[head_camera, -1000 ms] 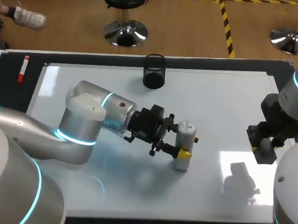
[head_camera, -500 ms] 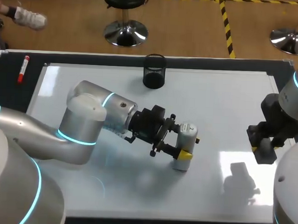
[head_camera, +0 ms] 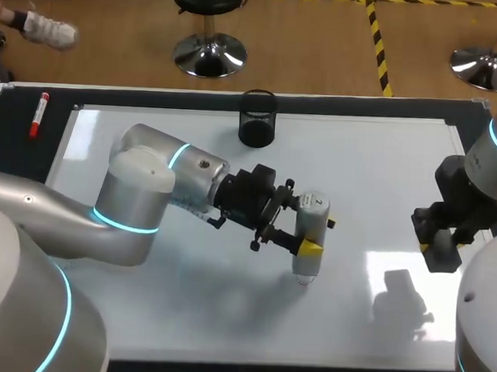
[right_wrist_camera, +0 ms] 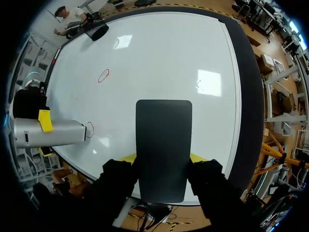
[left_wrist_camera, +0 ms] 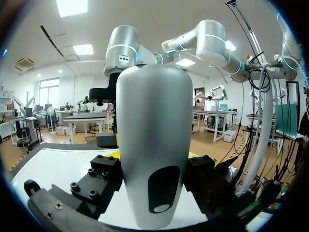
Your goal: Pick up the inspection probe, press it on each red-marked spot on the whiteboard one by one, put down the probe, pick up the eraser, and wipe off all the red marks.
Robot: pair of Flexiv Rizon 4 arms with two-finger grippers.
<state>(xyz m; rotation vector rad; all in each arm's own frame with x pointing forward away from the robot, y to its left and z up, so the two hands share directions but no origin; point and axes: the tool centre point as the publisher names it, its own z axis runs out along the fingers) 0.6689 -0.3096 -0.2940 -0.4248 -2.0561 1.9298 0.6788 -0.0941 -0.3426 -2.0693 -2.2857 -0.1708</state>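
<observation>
- Inspection probe — pale grey cylinder, tip down by a red circle on the whiteboard; its cap print reads "2".
- Left gripper clamps it from both sides.
- Right gripper pinches the black eraser — near the board's right edge.
- Mesh cup at the far edge.

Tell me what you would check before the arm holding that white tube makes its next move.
1. Left pincer shut on the white cylindrical probe: ok.
2. Probe tip at the nearer red ring mark: ok. Actual contact with the glossy whiteboard: cannot tell.
3. Second red oval mark uncovered, nothing standing between it and the probe: ok.
4. Right pincer shut on the black rectangular eraser, held well apart from the probe: ok.
5. Black mesh cup out of the way near the board's far edge: ok.
</observation>
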